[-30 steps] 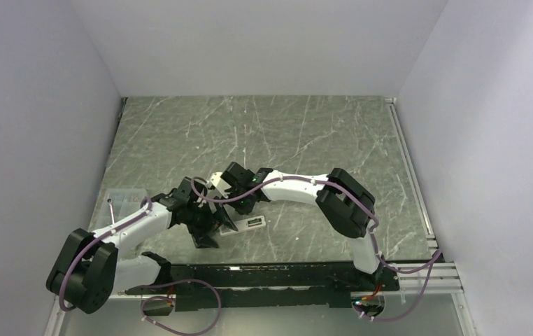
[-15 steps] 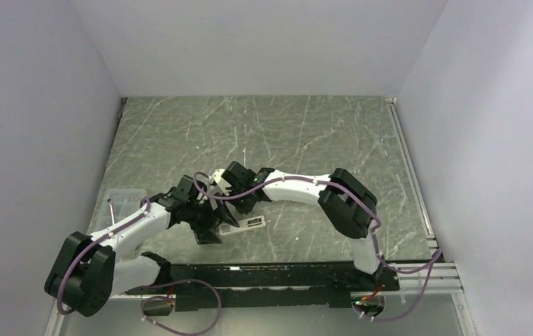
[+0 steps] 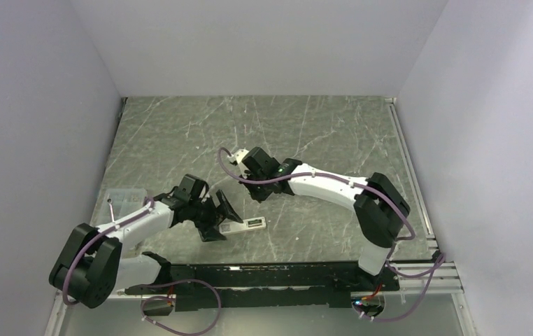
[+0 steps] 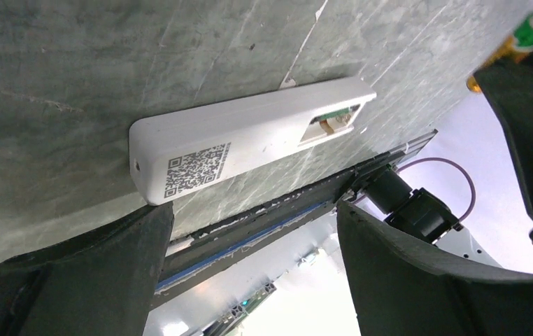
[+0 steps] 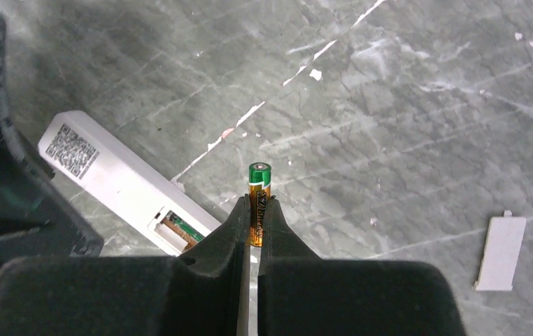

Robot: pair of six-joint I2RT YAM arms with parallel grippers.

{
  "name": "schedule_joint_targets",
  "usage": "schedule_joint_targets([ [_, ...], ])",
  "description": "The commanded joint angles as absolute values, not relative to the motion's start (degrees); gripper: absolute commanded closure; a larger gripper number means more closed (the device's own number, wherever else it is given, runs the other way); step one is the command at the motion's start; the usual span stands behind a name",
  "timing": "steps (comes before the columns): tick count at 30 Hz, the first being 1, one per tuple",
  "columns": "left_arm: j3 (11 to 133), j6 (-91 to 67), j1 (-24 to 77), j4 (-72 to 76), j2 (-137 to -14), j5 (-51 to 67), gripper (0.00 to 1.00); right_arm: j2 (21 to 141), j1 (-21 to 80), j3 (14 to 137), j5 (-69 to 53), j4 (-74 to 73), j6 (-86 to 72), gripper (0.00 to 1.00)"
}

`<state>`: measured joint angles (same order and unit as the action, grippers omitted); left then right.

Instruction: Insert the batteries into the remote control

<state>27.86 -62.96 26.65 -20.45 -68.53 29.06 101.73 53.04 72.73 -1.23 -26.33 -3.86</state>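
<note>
A thin orange-gold cylindrical battery (image 5: pixel 259 183) with a green cap stands upright, pinched by its lower half in the closed right gripper (image 5: pixel 255 222) and held above the worktop (image 5: pixel 403 105), its green end clear of the fingertips. It looks light, rigid and smooth-skinned, so with so narrow a pinch it could swivel or slip if pushed endwise against a spring. A grip across its middle would probably steady it better.

Just to its left the slim white plastic remote (image 5: pixel 120 175) lies face down on the grey marbled stone, QR sticker up. Its battery compartment (image 5: pixel 176 229) is open, with something greenish inside that I cannot identify. The remote seems light and stiff and likely to skate on the stone, so its long edges are the place to brace it.

The left gripper (image 4: pixel 250 210) is spread wide by the sticker end, apparently not touching. The small flat white cover (image 5: pixel 500 252) lies well apart.
</note>
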Motion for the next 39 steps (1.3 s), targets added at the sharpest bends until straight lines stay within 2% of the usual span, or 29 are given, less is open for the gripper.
schedule_joint_targets([
  [1, 27.93, -63.85, 26.72, -17.88, -70.52, 28.61, 0.08, 96.87, 53.26, 70.98, 0.50, -27.16, -6.81, 1.00],
  [19, 37.25, -58.54, 26.63, -17.25, -82.93, 25.43, 0.09, 83.34, 52.75, 61.46, 0.26, -27.16, -11.95, 1.00],
  [39, 50.17, -53.12, 26.86, -18.13, -95.91, 26.66, 0.11, 72.93, 52.30, 51.24, -9.39, -21.61, -21.70, 1.00],
])
